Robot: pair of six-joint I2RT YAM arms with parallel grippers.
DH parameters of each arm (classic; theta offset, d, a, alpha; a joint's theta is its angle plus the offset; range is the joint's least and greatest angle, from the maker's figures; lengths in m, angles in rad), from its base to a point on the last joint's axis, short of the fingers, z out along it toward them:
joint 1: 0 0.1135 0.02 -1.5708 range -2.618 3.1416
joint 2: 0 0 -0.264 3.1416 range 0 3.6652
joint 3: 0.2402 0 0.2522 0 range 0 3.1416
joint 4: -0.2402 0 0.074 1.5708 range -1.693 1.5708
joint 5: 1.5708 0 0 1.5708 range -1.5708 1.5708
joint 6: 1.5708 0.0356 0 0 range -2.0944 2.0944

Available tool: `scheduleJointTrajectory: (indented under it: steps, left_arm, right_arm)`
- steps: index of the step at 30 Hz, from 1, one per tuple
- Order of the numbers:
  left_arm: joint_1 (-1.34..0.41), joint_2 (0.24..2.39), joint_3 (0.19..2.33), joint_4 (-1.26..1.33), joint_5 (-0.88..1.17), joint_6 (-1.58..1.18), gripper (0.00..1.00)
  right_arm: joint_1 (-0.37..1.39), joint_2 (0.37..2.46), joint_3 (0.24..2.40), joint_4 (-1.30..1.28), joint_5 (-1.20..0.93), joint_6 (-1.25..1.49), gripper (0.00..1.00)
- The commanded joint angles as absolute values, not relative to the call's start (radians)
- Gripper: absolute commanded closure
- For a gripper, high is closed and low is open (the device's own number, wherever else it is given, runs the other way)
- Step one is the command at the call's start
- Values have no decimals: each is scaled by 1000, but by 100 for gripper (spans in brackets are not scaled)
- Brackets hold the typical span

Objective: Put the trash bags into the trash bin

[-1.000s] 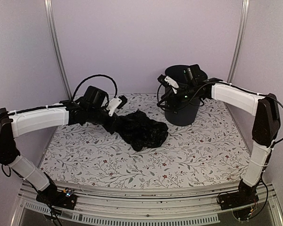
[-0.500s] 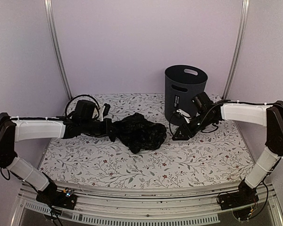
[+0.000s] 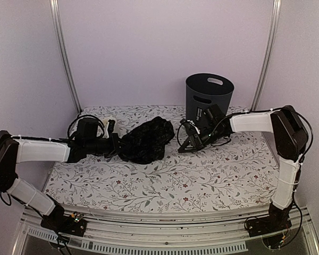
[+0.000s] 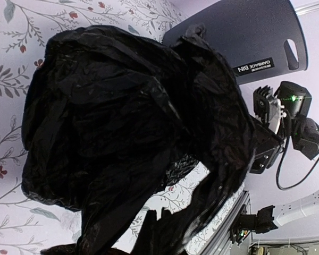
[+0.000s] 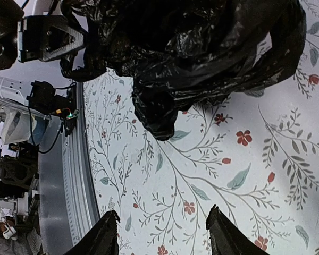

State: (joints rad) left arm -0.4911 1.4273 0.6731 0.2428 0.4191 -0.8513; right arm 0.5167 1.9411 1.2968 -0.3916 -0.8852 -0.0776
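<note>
The black trash bag (image 3: 146, 139) lies bunched on the floral table, left of centre. My left gripper (image 3: 117, 144) is buried in its left edge and holds a fold of it. In the left wrist view the bag (image 4: 122, 122) fills the middle of the frame and hides my fingers. The dark grey trash bin (image 3: 209, 98) stands upright at the back right, also in the left wrist view (image 4: 244, 32). My right gripper (image 3: 182, 139) is low over the table by the bag's right edge, open and empty. In the right wrist view (image 5: 165, 234) the bag (image 5: 191, 48) lies just ahead.
The floral tablecloth (image 3: 202, 175) covers the table up to a metal rail (image 3: 165, 226) at the near edge. Purple walls with metal posts (image 3: 64, 53) enclose the back and sides. The bin stands close behind the right arm (image 3: 250, 121).
My right gripper came off the bin's rim, dropped to the table and moved left up to the bag. My left gripper drew back left, pulling the bag with it and bunching it.
</note>
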Motion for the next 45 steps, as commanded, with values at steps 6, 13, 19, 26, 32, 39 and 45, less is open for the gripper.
scheduleJointTrajectory:
  steps: [6,13,19,26,32,39,45]
  left_arm:
    - [-467,1436,614,319,458,-869,100]
    - [-463,1413,601,313,529,-809,100]
    - [-461,1381,576,298,618,-727,100]
    - [-460,1327,522,322,690,-684,100]
    - [-460,1311,503,331,718,-658,100]
    - [-461,1307,499,334,738,-638,100]
    - [-461,1300,497,329,741,-632,100]
  right_arm:
    - [516,2072,1462,-281,-893,104,49]
    - [515,2110,1502,-248,-879,168,57]
    - [515,2109,1541,-154,-885,253,57]
    - [516,2157,1595,-146,-835,312,63]
    - [529,2193,1634,-129,-880,304,64]
    - [541,2246,1730,-131,-910,291,62]
    - [551,2291,1786,-145,-859,289,59]
